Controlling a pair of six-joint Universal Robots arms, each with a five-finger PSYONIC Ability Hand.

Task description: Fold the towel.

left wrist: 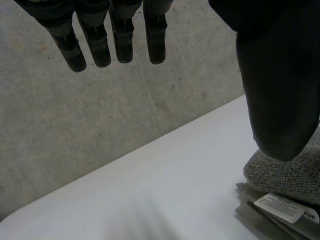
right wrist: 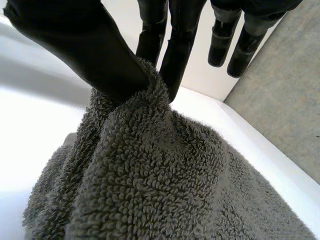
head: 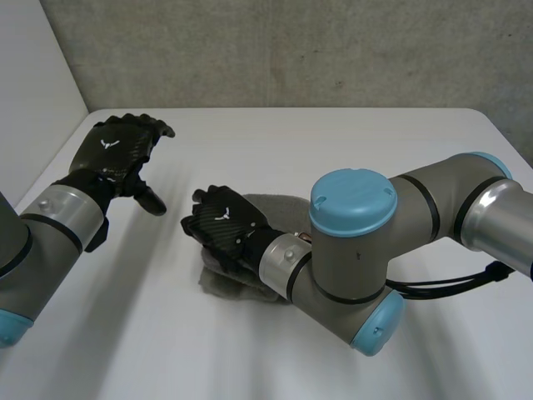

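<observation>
A: Where's the towel (head: 275, 204)?
B: Mid-table (head: 333, 142), a grey bunch. The right hand (head: 221, 227) sits on its nine-o'clock side.
A: Gripping?
B: Yes. Thumb and fingers pinch a raised ridge of the pile, likely to carry that edge over for a fold.
A: And the left hand (head: 117, 150)?
B: At ten o'clock from the towel, above the table, fingers straight, holding nothing. I'd say it waits clear so the fold has room.
A: Anything hard to read?
B: The right arm (head: 358, 242) covers the towel's five-o'clock part, so its outline is unclear. A white label (left wrist: 287, 207) shows at one edge, but the print is too small to read.
</observation>
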